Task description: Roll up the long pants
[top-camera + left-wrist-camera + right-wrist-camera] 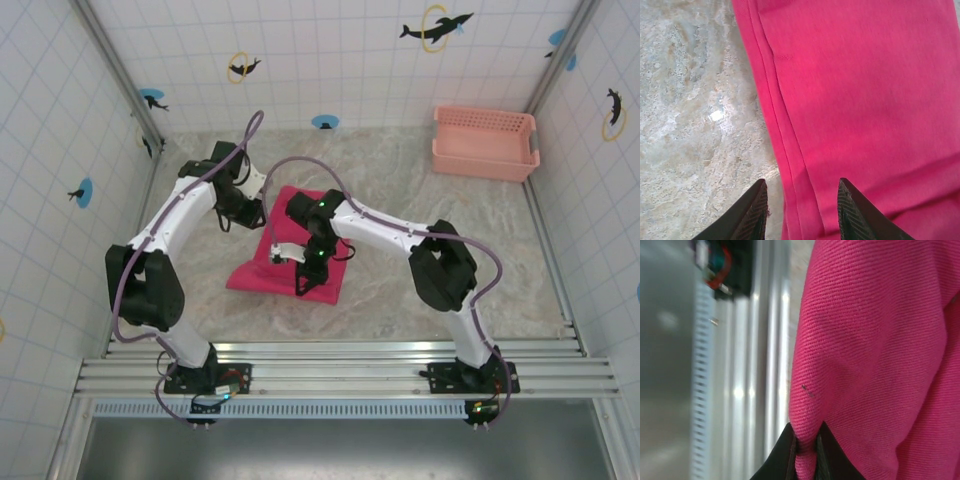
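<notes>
The long pants (262,268) lie as a folded magenta-red slab in the middle of the table. My left gripper (250,214) is at their far left edge. In the left wrist view it (802,202) is open, one fingertip (754,210) over bare table and the other over cloth, and the pants' layered edge (790,165) runs between them untouched. My right gripper (303,282) is at the near side of the pants. In the right wrist view it (806,452) is shut on a pinched fold of the pants (875,355), which hang in front of the camera.
A pale pink lattice basket (483,142) stands at the back right corner. The marble tabletop (420,270) is bounded by tiled walls on three sides. An aluminium rail (340,365) (765,365) runs along the near edge by the arm bases.
</notes>
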Controlling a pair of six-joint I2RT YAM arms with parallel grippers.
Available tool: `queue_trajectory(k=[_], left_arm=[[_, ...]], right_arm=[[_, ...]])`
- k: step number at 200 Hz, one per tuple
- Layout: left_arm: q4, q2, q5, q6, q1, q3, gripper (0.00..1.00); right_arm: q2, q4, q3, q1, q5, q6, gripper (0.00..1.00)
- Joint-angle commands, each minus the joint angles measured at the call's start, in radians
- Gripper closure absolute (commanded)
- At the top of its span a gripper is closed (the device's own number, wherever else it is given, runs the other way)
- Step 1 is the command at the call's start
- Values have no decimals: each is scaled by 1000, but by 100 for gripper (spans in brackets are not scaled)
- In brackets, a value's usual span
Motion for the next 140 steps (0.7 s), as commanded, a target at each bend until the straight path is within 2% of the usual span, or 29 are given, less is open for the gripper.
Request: queue_trajectory(k=[1, 38, 80, 110, 119, 140], left_arm=[[-22, -33, -1, 14, -1, -27, 60], [-29, -36, 21, 10, -1, -35, 60], [-40, -54, 16, 8, -19, -50, 61], [-45, -87, 2, -1, -60, -92, 63], [-41, -102, 7, -10, -74, -108, 66], [-37, -143, 24, -28, -112, -151, 82]], right_arm=[[63, -42, 36, -71, -307, 124, 100], [172, -17, 54, -143, -336, 201, 100], [214, 139, -6, -189, -263, 316, 100], [248, 180, 12, -215, -130, 348, 100], [259, 200, 13, -222, -100, 369, 100], [284, 216, 30, -226, -48, 387, 100]])
